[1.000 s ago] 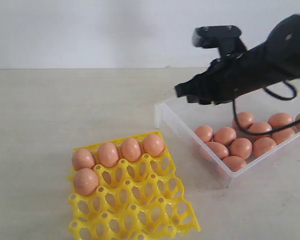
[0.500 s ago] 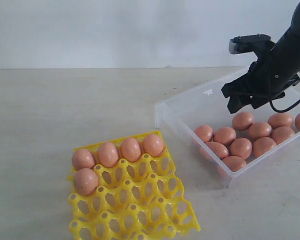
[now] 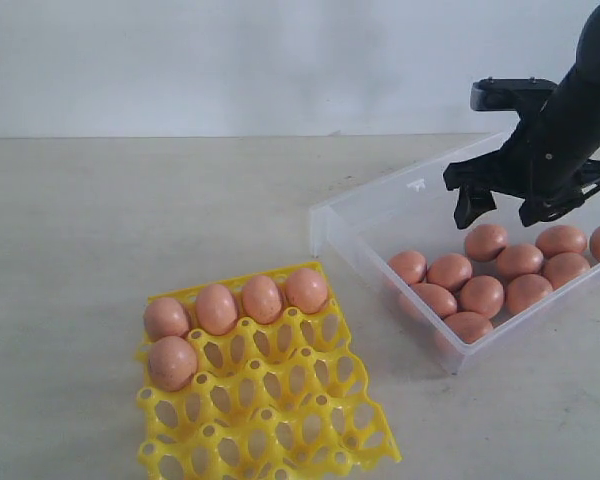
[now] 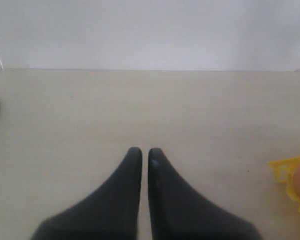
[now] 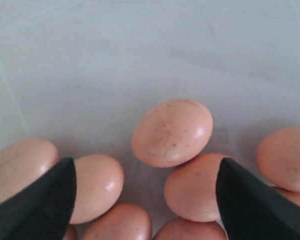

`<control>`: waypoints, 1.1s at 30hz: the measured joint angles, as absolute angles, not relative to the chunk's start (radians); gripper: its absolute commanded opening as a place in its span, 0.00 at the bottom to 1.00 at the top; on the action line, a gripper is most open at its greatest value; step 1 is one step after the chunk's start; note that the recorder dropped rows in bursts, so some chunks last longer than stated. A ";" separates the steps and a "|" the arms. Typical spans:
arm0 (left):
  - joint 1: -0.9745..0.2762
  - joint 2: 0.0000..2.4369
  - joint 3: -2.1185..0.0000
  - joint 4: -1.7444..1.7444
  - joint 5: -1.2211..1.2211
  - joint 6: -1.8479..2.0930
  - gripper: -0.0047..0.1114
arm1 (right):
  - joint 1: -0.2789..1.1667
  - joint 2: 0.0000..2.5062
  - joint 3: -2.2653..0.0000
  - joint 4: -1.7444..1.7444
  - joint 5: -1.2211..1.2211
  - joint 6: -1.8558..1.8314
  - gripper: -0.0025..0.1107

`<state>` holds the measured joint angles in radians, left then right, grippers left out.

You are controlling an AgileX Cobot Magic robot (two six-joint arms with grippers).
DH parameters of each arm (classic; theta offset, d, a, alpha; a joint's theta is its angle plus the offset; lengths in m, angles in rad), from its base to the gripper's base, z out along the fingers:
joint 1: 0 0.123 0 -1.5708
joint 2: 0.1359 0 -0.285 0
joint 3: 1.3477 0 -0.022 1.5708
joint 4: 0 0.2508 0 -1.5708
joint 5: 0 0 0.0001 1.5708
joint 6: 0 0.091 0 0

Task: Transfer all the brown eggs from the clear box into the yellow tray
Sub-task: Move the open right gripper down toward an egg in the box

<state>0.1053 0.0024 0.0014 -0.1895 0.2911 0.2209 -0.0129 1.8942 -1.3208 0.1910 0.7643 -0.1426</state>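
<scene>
Five brown eggs [image 3: 216, 308] sit in the back cups of the yellow tray [image 3: 280, 420]. Several more brown eggs [image 3: 480, 295] lie bunched in the clear box [image 3: 325, 225] on the right. My right gripper [image 3: 505, 212] hangs just above that bunch, open and empty. In the right wrist view its fingers [image 5: 45, 200] stand wide apart over the brown eggs, with one egg [image 5: 172, 131] just beyond the tips and two more [image 5: 197, 186] between them. My left gripper [image 4: 144, 151] is shut on nothing over bare table. The yellow tray's corner [image 4: 290, 172] shows at that view's edge.
The tray's front rows of cups [image 3: 310, 400] hold nothing. The clear box's back half has bare floor. A white wall [image 3: 230, 60] runs behind the beige table [image 3: 100, 220].
My right gripper has swung right across the clear box and come down over the eggs, and its jaws have spread wide. The eggs and tray have not moved.
</scene>
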 measured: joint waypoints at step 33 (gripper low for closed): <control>0.105 0.002 0.001 -0.189 0.291 0.221 0.08 | -0.013 2.059 -1.325 0.235 0.597 0.056 0.11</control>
